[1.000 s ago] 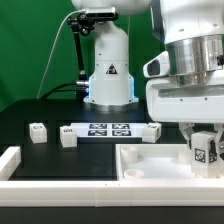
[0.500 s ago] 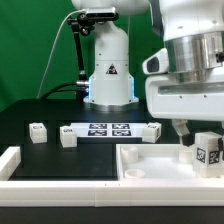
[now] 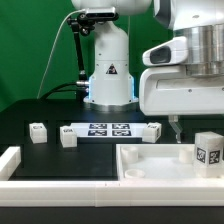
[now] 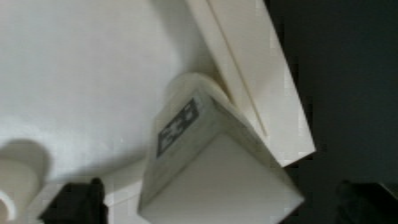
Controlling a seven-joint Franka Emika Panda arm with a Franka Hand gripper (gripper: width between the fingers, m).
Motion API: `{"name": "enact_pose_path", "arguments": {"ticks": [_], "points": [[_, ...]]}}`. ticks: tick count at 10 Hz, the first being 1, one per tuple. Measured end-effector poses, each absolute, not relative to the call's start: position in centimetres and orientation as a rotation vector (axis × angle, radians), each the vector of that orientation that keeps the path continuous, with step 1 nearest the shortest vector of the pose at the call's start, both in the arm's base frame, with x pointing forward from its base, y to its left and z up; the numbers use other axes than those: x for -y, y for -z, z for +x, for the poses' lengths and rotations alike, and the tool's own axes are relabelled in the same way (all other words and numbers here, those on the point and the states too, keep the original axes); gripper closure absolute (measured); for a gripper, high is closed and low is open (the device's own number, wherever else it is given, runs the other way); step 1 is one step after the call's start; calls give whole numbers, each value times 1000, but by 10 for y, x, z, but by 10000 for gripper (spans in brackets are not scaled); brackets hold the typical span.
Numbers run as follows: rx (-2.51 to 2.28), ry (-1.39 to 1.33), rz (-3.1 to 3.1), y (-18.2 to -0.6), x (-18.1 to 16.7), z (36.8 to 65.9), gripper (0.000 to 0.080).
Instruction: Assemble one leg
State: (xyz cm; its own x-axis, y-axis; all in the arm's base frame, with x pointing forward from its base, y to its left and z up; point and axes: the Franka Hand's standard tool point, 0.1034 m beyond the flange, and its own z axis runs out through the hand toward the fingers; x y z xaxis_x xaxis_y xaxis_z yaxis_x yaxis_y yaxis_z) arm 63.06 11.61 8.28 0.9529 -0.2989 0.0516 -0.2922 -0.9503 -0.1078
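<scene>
The leg (image 3: 209,150), a small white block with a black-and-white tag, stands upright in the large white panel (image 3: 150,163) by its rim on the exterior view's right. My gripper (image 3: 196,124) hangs just above the leg, open and holding nothing. One dark finger (image 3: 176,127) shows to the left of the leg. In the wrist view the leg (image 4: 214,160) sits against the panel's raised rim (image 4: 249,70). My gripper (image 4: 222,208) has its two dark fingertips spread wide on either side of the leg, apart from it.
Three more legs lie on the black table (image 3: 38,131), (image 3: 68,136), (image 3: 150,133) around the marker board (image 3: 108,129). The arm's base (image 3: 108,70) stands behind. A white rail (image 3: 12,160) runs along the front left. A short round stub (image 4: 15,185) rises from the panel.
My gripper let go of the leg and turned, rising only slightly. The leg stays standing in the panel's corner at the exterior view's right.
</scene>
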Motion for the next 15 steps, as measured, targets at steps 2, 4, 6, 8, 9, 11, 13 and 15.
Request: {"name": "enact_pose_path", "arguments": {"ticks": [2, 4, 6, 8, 9, 11, 13, 15], "points": [[-149, 126, -3077, -83, -118, 631, 150], [176, 164, -3118, -80, -118, 633, 150], [388, 206, -3106, -78, -113, 634, 150], [475, 221, -3101, -76, -107, 634, 178], [476, 221, -3101, -76, -107, 633, 178], [441, 219, -3104, -76, -108, 633, 510], [410, 218, -3106, -75, -108, 633, 509], [57, 238, -3100, -75, -108, 634, 509]]}}
